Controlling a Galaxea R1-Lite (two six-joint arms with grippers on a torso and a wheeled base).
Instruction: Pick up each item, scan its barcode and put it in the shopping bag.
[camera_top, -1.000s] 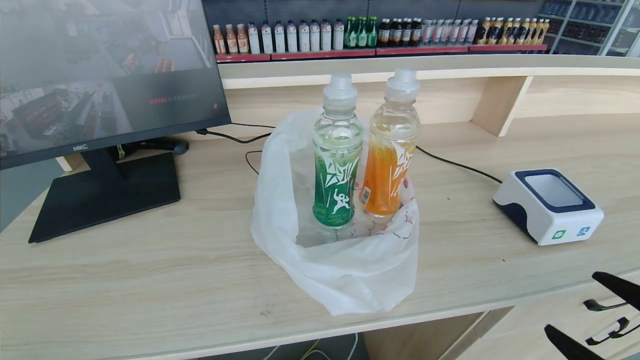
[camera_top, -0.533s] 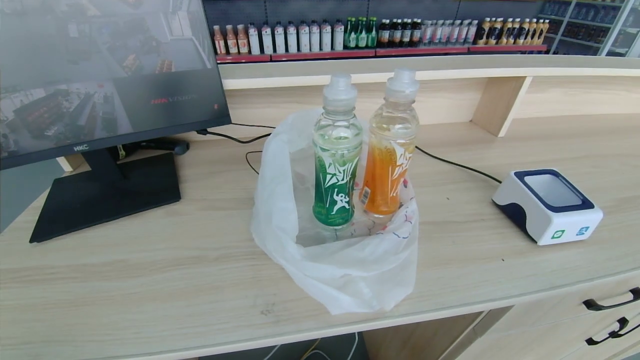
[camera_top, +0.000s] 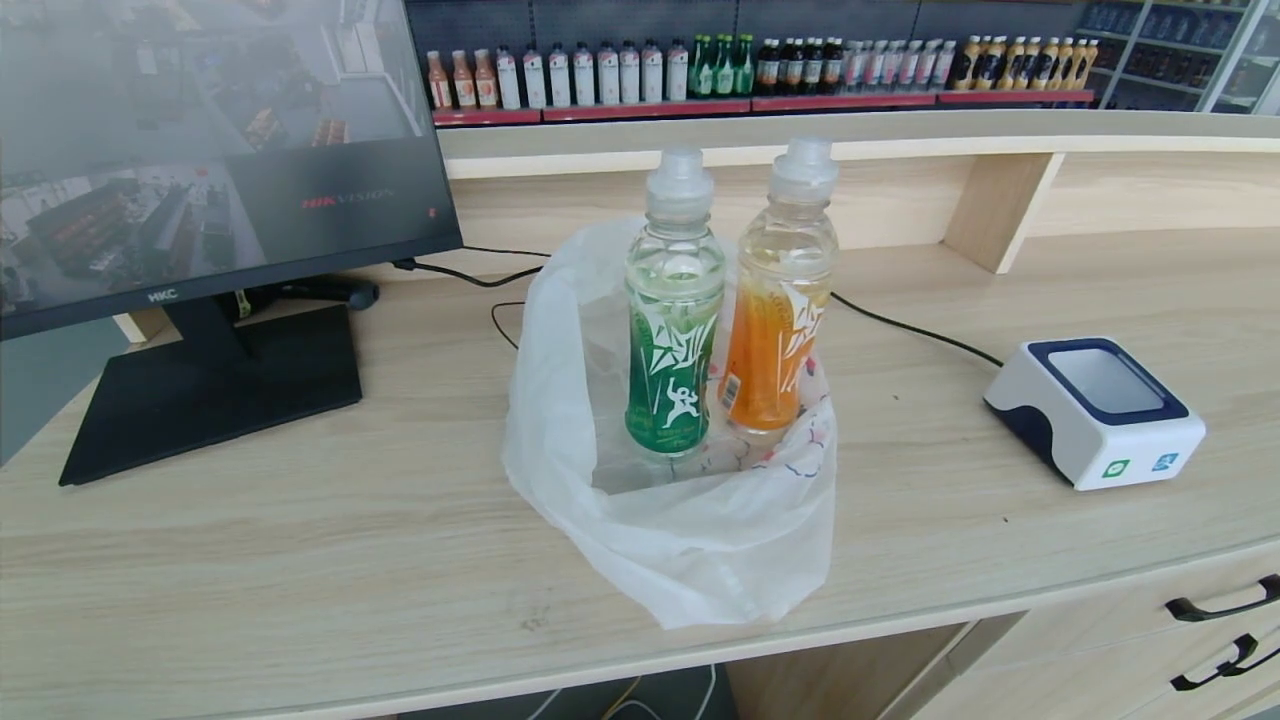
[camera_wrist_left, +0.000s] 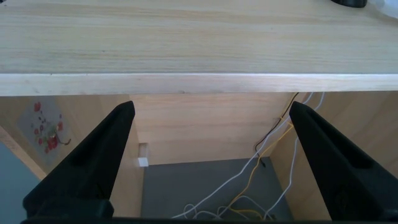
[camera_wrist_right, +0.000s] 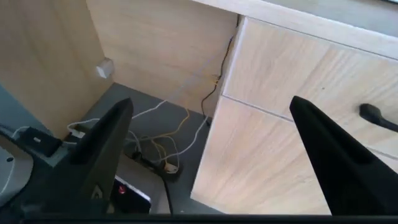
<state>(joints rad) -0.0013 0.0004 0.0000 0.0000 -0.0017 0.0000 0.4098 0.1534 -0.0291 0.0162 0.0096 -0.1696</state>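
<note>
Two bottles, green bottle (camera_top: 675, 330) and orange bottle (camera_top: 775, 330), stand upright side by side inside the white shopping bag (camera_top: 690, 550) on the counter (camera_top: 300, 560); barcode scanner (camera_top: 1095, 410) at the bag's 3 o'clock, monitor (camera_top: 200, 150) at 10 o'clock. Left gripper (camera_wrist_left: 211, 109) and right gripper (camera_wrist_right: 211, 102) sit below the counter edge, jaws wide apart, holding nothing. Risk: a rising arm clips the overhang or snags the slack bag rim, toppling both bottles; open room lies at the bag's 6 o'clock.

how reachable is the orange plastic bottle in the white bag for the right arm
Probably yes, once raised: the open right gripper sits below the wooden counter, but the orange plastic bottle stands upright, its top clear of the white bag.
</note>
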